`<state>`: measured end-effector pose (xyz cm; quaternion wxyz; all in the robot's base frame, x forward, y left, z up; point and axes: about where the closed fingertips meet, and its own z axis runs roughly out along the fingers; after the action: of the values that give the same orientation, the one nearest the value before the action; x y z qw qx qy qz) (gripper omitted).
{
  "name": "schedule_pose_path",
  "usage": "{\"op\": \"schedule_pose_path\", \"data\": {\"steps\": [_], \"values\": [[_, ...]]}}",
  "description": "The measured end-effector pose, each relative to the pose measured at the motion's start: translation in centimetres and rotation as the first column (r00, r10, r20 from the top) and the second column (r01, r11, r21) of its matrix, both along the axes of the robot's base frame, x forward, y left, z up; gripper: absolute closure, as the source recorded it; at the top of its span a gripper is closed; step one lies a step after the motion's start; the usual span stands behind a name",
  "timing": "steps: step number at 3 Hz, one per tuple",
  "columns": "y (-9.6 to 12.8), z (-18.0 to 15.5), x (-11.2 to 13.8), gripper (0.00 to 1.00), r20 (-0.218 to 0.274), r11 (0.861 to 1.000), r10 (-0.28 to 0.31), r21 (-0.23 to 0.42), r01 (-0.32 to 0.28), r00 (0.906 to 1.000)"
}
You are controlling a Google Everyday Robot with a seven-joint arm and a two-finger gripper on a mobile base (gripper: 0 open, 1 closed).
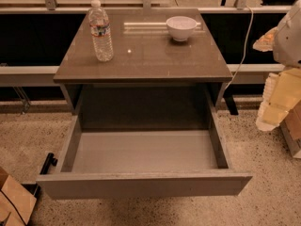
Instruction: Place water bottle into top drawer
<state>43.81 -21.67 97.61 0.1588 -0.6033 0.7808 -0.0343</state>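
In the single camera view, the water bottle (101,32) is seen standing upright, cap on, at the upper left of the frame, on the left front part of the grey-brown counter (141,62). A white bowl (181,27) is set on the same counter, towards its right rear, well apart from the bottle.

Below the counter, the top drawer (141,185) is pulled fully out towards the bottom of the frame. Its flat front panel is seen across the lower part of the picture, and nothing is seen lying on its grey floor.

The robot arm (288,36) is cut off by the right edge of the frame. A white rounded part is shown at the upper right, with pale yellow parts hanging below it at mid-right. The jaws are taken to be at that lower pale end, beside the counter's right side. How far they are parted cannot be told, and nothing is seen held in them. The bottle is well apart from the jaws, with the whole width of the counter and the bowl lying between them.
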Motion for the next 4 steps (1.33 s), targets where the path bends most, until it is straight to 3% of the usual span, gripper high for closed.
{"op": "schedule_pose_path", "data": {"steps": [1, 3, 4], "values": [[0.0, 0.0, 0.0, 0.0, 0.0, 1.0, 0.0, 0.0, 0.0, 1.0], [3.6, 0.4, 6.9, 0.0, 0.061, 0.986, 0.076, 0.142, -0.084, 0.9952], [3.8, 0.4, 7.3, 0.0, 0.066, 0.985, 0.074, 0.151, -0.083, 0.995]]}}
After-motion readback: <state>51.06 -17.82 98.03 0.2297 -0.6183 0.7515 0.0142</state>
